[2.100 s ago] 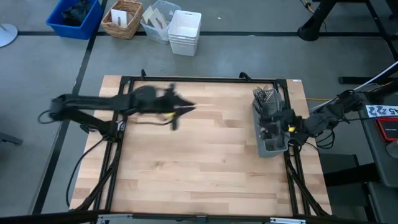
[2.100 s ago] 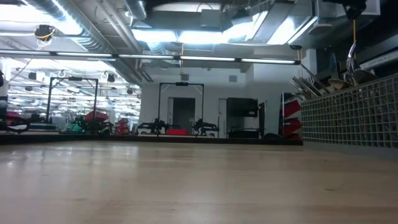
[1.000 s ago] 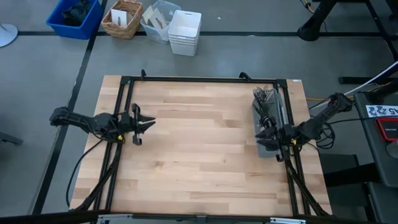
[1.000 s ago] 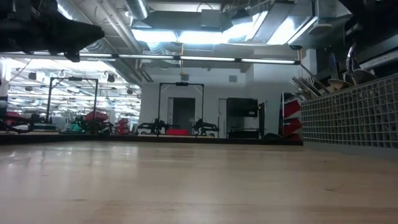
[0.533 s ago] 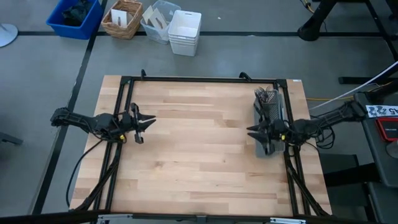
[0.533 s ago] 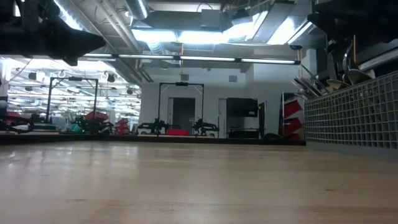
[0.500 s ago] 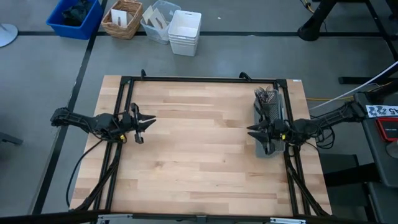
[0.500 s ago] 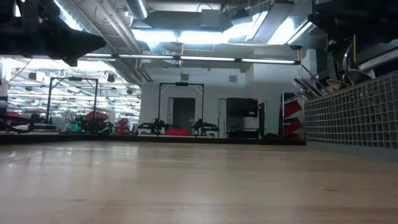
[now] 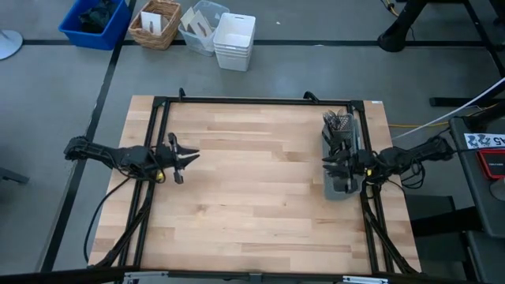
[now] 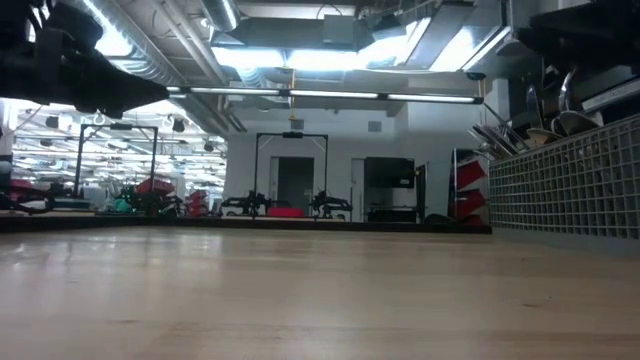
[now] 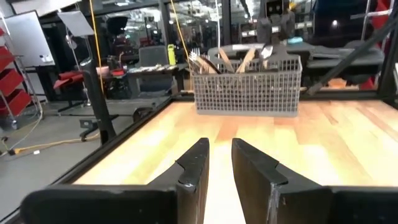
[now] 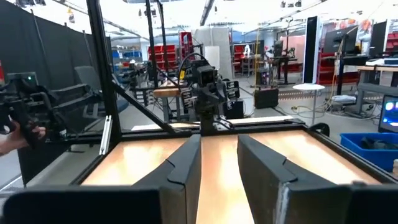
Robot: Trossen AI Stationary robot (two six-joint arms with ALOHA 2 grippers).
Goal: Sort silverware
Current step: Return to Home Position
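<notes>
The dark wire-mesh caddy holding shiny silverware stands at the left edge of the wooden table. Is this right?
No: the high view shows the dark wire-mesh caddy holding shiny silverware at the right edge of the wooden table, by the right claw.

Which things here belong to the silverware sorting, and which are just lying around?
Part of the job:
silverware, standing in the caddy
caddy, at the right edge of the table
left claw, open, at the table's left edge
right claw, open, at the caddy

Just lying about, all beyond the table:
blue bin
wicker basket
clear tub
white bins
</notes>
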